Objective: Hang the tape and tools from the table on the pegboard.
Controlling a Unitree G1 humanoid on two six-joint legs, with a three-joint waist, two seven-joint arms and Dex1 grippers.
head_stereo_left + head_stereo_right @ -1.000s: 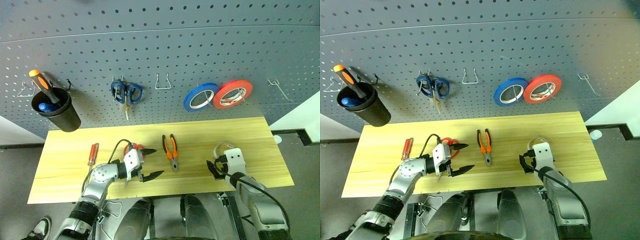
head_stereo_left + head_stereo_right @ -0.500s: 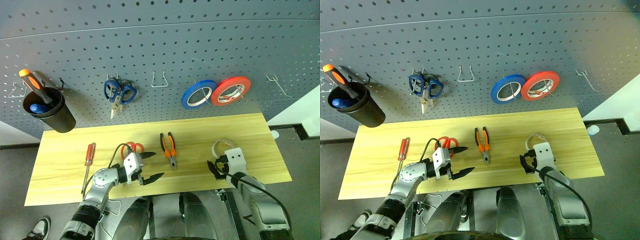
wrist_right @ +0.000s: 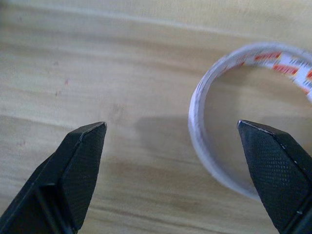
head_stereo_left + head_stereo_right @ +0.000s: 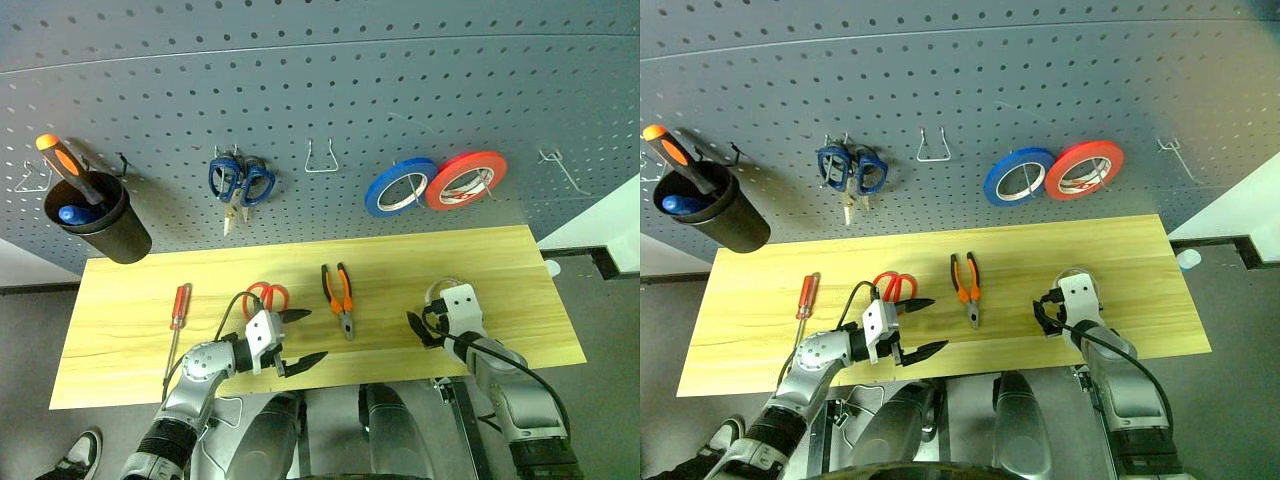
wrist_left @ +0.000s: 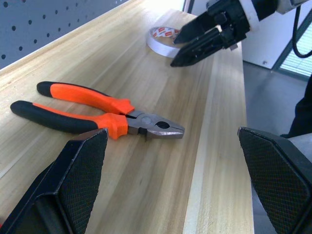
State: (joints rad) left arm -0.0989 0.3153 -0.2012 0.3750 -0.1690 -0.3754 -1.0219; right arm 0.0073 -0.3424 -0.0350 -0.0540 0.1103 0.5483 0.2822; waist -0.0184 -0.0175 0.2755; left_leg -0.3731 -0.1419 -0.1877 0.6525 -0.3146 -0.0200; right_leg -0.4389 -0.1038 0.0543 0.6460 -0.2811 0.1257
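- The tape (image 3: 229, 122) lies flat on the counter (image 4: 130, 300), at the lower right of the head view, about midway from front to back.
- The right tool (image 3: 178, 165) is wide open and holds nothing. It sits just over the near side of the tape, and one finger (image 3: 273, 165) looks to be over the hole.
- I think the step is to grab the tape. A good way is to put one finger inside the ring and one outside, then pinch the thin wall gently so it does not bend.
- The left tool (image 4: 300, 338) is wide open and holds nothing too. It waits at the lower middle, near the red scissors (image 4: 266, 296).
- The pliers (image 4: 340, 298) lie between the two tools, well apart from the tape, so there is room.
- The small screwdriver (image 4: 176, 320) lies at the lower left.
- On the pegboard (image 4: 320, 90), a bare hook (image 4: 556, 170) sits at the upper right, past the red roll (image 4: 466, 180) and blue roll (image 4: 402, 188). Lift high to clear them.
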